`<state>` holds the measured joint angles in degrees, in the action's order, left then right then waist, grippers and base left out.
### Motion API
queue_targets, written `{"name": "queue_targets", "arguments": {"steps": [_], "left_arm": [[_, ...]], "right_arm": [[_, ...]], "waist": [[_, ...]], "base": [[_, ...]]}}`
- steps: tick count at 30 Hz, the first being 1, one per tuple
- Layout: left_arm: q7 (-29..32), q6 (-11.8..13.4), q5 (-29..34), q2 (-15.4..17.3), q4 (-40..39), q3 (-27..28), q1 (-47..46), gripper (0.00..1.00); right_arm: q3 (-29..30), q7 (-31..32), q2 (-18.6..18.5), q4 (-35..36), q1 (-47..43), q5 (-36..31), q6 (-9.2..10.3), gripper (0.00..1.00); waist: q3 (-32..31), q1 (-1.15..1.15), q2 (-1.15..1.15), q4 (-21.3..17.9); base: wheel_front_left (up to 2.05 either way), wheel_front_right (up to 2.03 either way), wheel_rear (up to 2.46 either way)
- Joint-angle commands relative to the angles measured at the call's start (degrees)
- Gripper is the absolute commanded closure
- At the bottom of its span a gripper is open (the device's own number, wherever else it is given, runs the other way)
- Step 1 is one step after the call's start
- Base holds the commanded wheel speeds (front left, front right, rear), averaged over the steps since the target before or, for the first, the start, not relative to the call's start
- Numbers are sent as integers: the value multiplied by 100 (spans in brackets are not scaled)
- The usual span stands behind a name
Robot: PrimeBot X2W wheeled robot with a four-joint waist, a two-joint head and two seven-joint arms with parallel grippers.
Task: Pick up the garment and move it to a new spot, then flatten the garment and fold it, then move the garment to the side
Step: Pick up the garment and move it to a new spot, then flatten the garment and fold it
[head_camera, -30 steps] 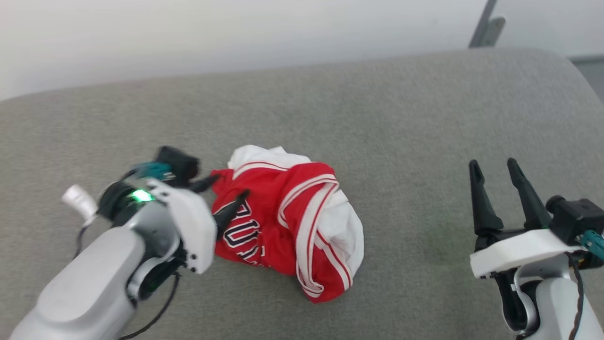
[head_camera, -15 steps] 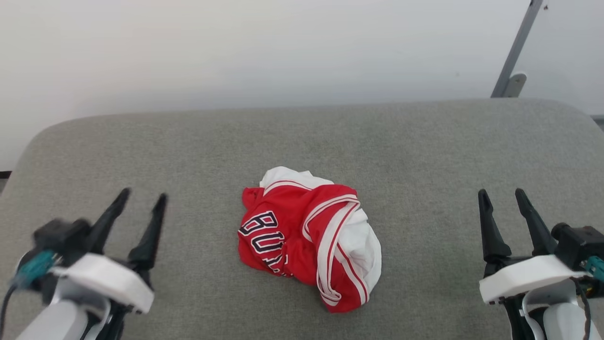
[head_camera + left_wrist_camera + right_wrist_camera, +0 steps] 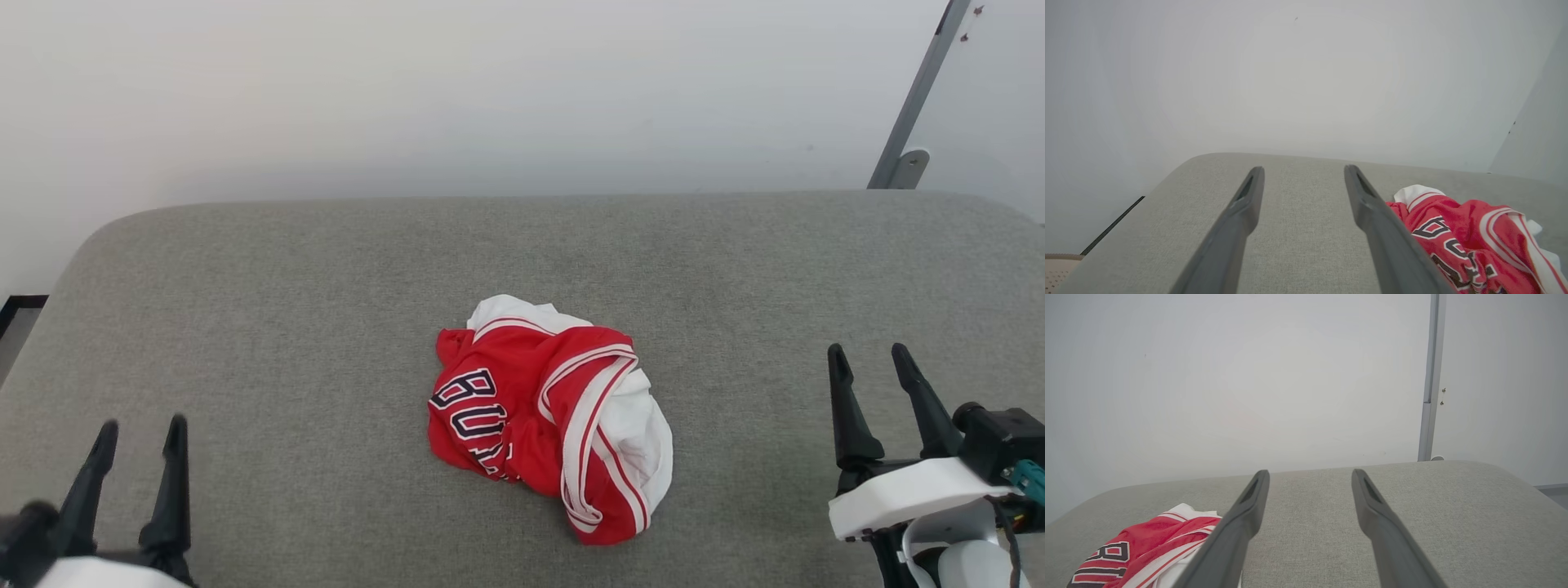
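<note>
The garment [image 3: 547,420] is a red jersey with white-and-red trim and black lettering, lying crumpled in a heap at the middle of the grey cushioned surface [image 3: 326,286], its white inside showing on the right. My left gripper [image 3: 140,433] is open at the lower left, well clear of the heap, with nothing between its fingers. At the lower right my right gripper [image 3: 869,359] stands open and holds nothing. The left wrist view has the garment [image 3: 1470,245] to the right of the left gripper [image 3: 1302,171]. In the right wrist view the garment [image 3: 1147,547] lies left of the right gripper [image 3: 1310,475].
A pale wall [image 3: 490,90] rises behind the surface's rounded far edge. A grey metal post [image 3: 918,98] stands at the back right. The floor [image 3: 16,322] shows past the surface's left end. Bare cushion stretches on both sides of the heap.
My left gripper has pulled back from the garment's left edge to the lower left, leaving the heap where it lay. The camera has tilted, shifting the whole picture. The right gripper stays open.
</note>
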<state>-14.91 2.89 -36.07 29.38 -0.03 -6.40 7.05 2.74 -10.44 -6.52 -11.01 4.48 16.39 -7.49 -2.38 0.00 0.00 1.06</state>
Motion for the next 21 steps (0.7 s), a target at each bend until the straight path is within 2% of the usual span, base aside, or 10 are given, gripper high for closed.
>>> {"name": "queue_targets", "arguments": {"steps": [1,10,15,21], "left_arm": [[-38,-77,54,-83,26,101,116,0],[-39,-682,576,-692,231,645,464,0],[-39,-882,702,-920,379,777,497,0],[-39,-996,801,-1057,429,820,404,0]], "right_arm": [[-3,-45,28,28,-20,-25,0,0],[-47,-104,59,6,-67,-36,0,0],[-54,-125,70,-8,-96,-23,0,0],[-59,-151,69,-44,-106,-19,1,0]], "waist": [[1,0,0,7],[44,0,0,99],[71,0,0,142],[83,0,0,189]], "base": [[0,0,0],[0,0,0],[0,0,0],[0,0,0]]}}
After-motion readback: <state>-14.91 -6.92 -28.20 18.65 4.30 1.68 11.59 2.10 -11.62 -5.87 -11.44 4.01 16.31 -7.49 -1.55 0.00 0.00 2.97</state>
